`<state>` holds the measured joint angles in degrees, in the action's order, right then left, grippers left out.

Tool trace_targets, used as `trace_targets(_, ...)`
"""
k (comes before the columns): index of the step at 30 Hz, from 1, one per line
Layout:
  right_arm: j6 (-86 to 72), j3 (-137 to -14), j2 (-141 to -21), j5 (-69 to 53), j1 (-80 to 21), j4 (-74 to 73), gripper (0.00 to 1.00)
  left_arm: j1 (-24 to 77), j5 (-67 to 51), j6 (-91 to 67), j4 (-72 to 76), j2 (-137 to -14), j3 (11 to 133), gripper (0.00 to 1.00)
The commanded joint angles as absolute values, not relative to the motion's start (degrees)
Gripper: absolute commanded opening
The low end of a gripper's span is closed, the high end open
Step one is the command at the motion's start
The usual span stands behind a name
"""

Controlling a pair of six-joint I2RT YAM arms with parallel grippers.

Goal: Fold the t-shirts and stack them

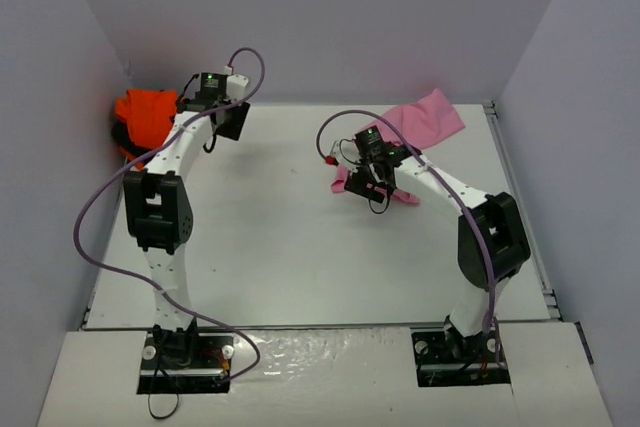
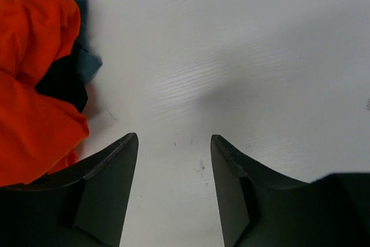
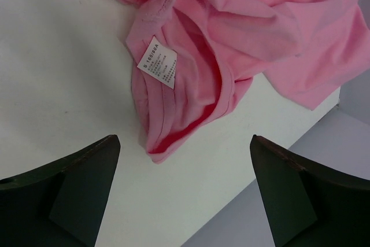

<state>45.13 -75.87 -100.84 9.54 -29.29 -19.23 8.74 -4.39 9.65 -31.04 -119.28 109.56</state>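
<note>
The bright orange t-shirt (image 1: 146,115) lies crumpled in the far left corner. In the left wrist view it (image 2: 34,79) fills the left edge, with a black fold (image 2: 62,83) of the dark t-shirt and some grey-blue cloth (image 2: 88,62) against it. My left gripper (image 1: 230,123) is open and empty over bare table just right of that pile (image 2: 173,143). The light pink t-shirt (image 1: 428,115) lies bunched at the back right. My right gripper (image 1: 372,183) hovers open over its near end. In the right wrist view the pink collar with a white label (image 3: 159,62) lies just ahead of the jaws (image 3: 185,143).
The white table (image 1: 290,227) is boxed in by grey walls on the left, back and right. The right wall (image 3: 329,160) rises close behind the pink shirt. Purple cables loop from both arms.
</note>
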Motion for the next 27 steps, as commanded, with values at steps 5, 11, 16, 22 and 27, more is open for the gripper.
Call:
trace_targets(5,51.6,-82.9,-107.9,17.0,-29.7,-14.1,0.91,11.8,-4.5,10.8,-25.9,-105.6,102.2,0.50)
trace_targets(11,54.4,-86.3,-109.4,18.6,-32.2,-13.1,0.90,9.1,-5.2,10.6,-24.2,-101.4,97.3,0.51)
trace_targets(16,55.6,-88.0,-110.2,19.8,-34.3,-13.4,0.86,6.4,-6.7,10.1,-22.5,-99.6,94.1,0.51)
trace_targets(22,55.0,-86.9,-111.1,19.6,-36.3,-14.0,0.87,5.7,-7.6,10.1,-21.5,-99.0,92.4,0.51)
trace_targets(27,54.4,-87.1,-113.1,18.8,-36.9,-13.9,0.85,5.7,-8.1,9.9,-21.5,-98.8,92.0,0.51)
